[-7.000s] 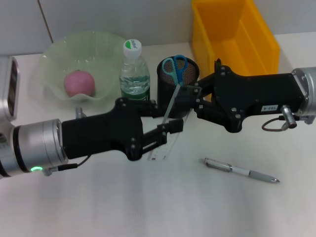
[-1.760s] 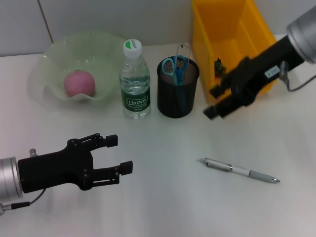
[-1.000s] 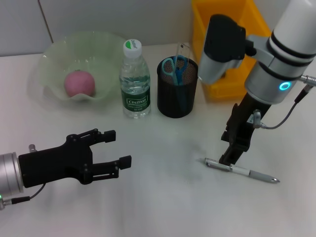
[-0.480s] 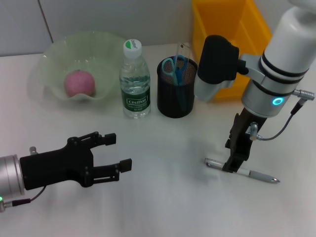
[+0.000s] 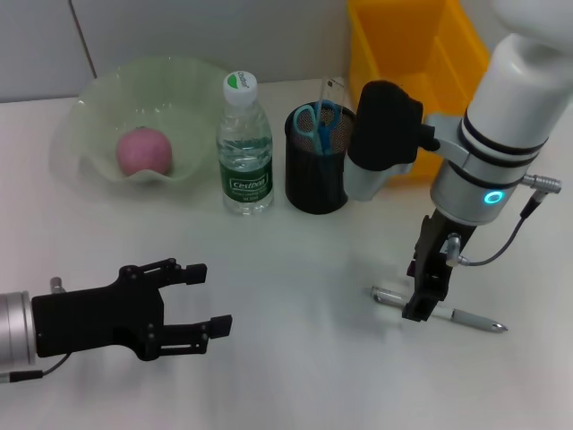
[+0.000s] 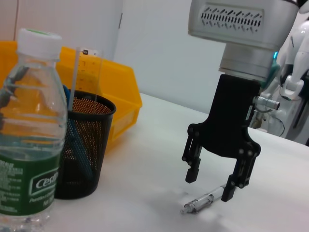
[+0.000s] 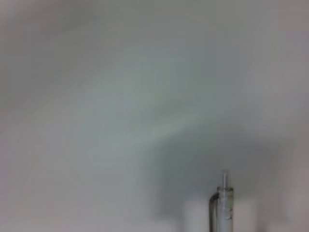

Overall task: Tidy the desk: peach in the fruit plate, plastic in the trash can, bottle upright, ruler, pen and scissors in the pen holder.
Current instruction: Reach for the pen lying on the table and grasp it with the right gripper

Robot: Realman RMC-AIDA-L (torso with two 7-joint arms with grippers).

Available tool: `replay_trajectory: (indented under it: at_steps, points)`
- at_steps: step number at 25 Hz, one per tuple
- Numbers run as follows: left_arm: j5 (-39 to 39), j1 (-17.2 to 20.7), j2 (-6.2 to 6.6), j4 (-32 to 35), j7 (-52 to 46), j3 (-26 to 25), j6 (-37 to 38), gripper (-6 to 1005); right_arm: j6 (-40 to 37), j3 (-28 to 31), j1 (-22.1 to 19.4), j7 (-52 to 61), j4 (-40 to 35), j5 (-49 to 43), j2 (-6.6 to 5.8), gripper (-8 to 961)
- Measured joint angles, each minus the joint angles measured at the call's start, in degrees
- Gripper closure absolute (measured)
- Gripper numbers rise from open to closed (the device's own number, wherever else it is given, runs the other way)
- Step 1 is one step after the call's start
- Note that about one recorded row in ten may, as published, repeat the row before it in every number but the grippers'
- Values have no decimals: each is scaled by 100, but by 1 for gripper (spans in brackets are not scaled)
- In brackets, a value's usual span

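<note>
Right gripper (image 5: pixel 423 305) pointing down over pen (image 5: pixel 439 310), jaws apart, straddling barrel, not yet clamped. Pen flat on desk (image 5: pixel 295 376), long axis roughly 10-to-4 o'clock in head view, at about 4 o'clock from pen holder (image 5: pixel 322 161). Left gripper (image 5: pixel 201 300) parked at 8 o'clock, fingers spread, holding nothing, well apart from pen. Right arm far nearer.

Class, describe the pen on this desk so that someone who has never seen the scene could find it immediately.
Start from the yellow bin at the desk's far right, then come toward the robot. The pen lies flat on bare white desk, under the open right gripper. It is slim and silver, the only tool outside the black mesh holder.
</note>
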Motion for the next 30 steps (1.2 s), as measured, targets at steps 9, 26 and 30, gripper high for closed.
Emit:
replay_trajectory:
  at_steps: [9,26,30]
  points:
    - [76,9,75,90,-19,-9,46,136,245,-403,-31,248,3,121,5,324]
    - [88,-6,91,100,-58,-8,45,136,397,-702,-124,385,-64,267,16,476]
    - [88,-6,90,99,-59,-8,45,136,397,-705,-143,385,-65,268,15,504]
